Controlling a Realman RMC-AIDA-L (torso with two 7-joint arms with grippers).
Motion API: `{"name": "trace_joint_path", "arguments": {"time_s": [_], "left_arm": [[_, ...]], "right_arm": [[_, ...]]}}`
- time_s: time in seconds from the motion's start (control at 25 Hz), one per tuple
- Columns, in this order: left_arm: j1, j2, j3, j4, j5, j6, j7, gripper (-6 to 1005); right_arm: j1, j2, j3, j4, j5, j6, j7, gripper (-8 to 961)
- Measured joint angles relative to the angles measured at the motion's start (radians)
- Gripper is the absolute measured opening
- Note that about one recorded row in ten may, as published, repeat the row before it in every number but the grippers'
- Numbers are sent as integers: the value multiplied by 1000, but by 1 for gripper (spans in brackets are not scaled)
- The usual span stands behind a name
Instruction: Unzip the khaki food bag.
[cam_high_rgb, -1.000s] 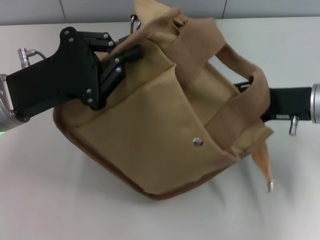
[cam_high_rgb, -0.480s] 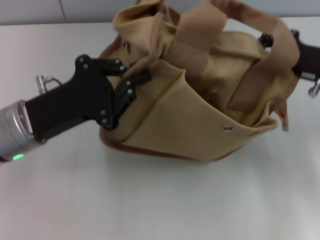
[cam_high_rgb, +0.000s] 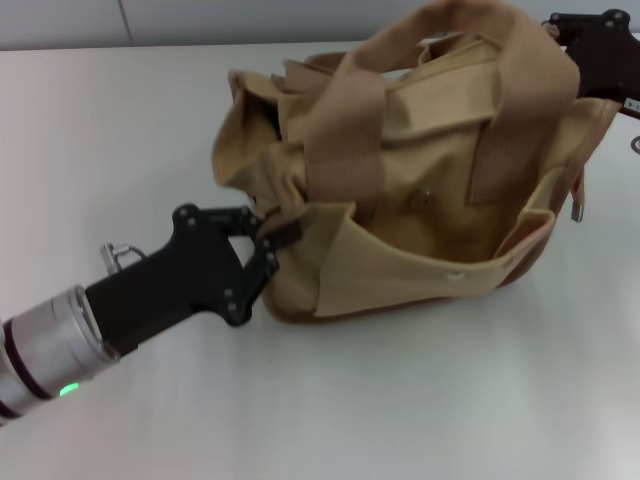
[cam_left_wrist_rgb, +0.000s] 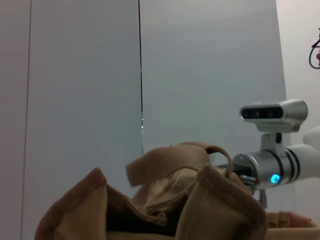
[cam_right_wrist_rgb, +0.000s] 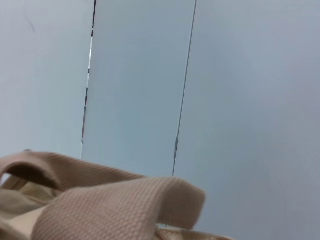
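Head view shows the khaki food bag (cam_high_rgb: 420, 190) on the surface, mouth gaping, seemingly largely unzipped. Left gripper (cam_high_rgb: 275, 235) fingers clench its near corner; right gripper (cam_high_rgb: 590, 45) at the far end, grip unclear.

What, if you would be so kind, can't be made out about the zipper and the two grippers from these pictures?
- Zipper on the khaki food bag: in the head view, folded canvas and the webbing handles hide the top, so how far it is unzipped is unclear.
- Left gripper: its tips are pressed into the bag's near-left corner; the fabric hides what they pinch.
- Right gripper: at the bag's far right end, cut off by the head view's edge.
- Both wrist views show bag fabric and wall; the left one also shows the right arm's wrist and camera.
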Motion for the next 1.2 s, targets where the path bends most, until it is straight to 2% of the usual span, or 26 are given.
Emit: {"name": "trace_joint_path", "arguments": {"time_s": [0.32, 0.4, 0.56, 0.76, 0.96, 1.08, 1.2], "left_arm": [[11, 0, 27, 1, -4, 9, 15, 60], [11, 0, 27, 2, -4, 12, 11, 118], [13, 3, 19, 5, -6, 32, 9, 235], [52, 10, -33, 48, -8, 103, 2, 471], [116, 12, -95, 146, -8, 201, -64, 699], [131, 16, -112, 168, -4, 247, -104, 729], [132, 18, -102, 178, 2, 258, -126, 758]], "right_arm": [[-12, 2, 0, 1, 0, 1, 4, 190], [-17, 2, 3, -1, 7, 1, 23, 190], [-27, 1, 44, -2, 31, -6, 33, 326], [-58, 1, 131, 39, 184, -31, 30, 526], [-92, -5, 238, 159, 370, -184, 43, 714], [-109, -24, 249, 212, 384, -312, 73, 738], [-116, -34, 245, 234, 361, -339, 80, 763]]}}
